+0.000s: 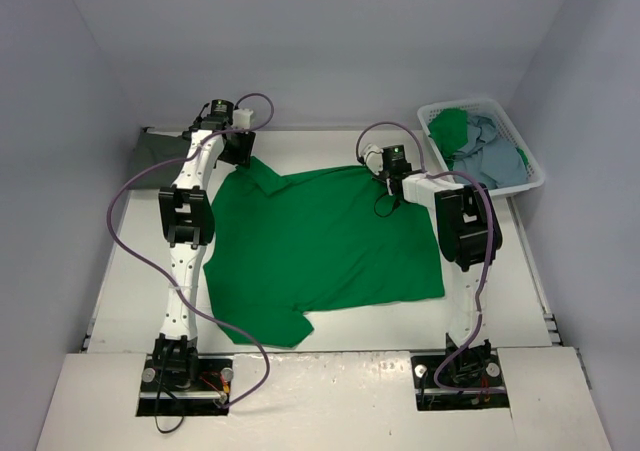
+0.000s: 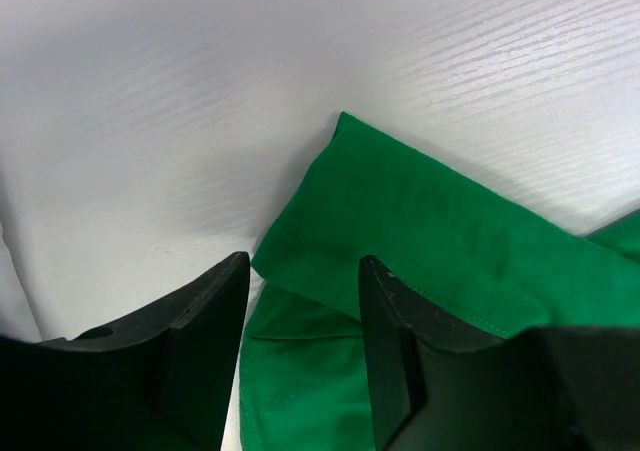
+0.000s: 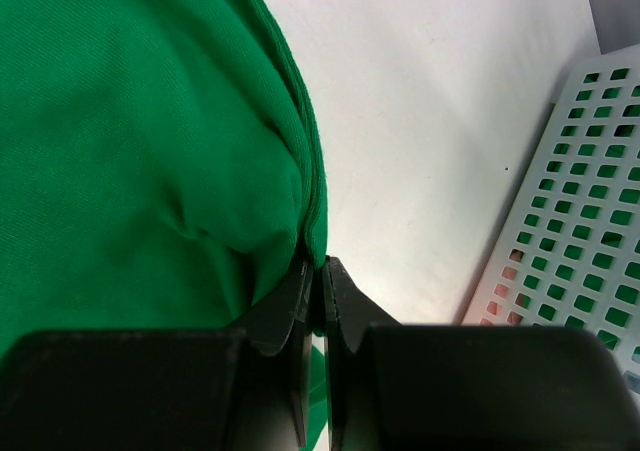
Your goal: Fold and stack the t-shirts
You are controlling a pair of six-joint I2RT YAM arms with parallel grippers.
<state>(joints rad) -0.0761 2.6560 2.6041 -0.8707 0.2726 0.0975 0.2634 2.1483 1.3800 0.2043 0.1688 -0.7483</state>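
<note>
A bright green t-shirt [image 1: 320, 241] lies spread on the white table. My left gripper [image 1: 240, 151] is open at the shirt's far left corner; in the left wrist view its fingers [image 2: 205, 356] straddle a folded green sleeve edge [image 2: 430, 241] without closing on it. My right gripper [image 1: 392, 183] is shut on the shirt's far right edge; in the right wrist view its gripper [image 3: 318, 271] pinches the green hem [image 3: 310, 201]. More shirts, one green [image 1: 452, 131] and one light blue [image 1: 492, 151], lie in the basket. A dark grey-olive cloth [image 1: 160, 151] lies at the far left.
A white plastic basket [image 1: 535, 181] stands at the far right corner; its perforated wall shows in the right wrist view [image 3: 570, 221]. Grey walls close in the table on three sides. Purple cables loop off both arms.
</note>
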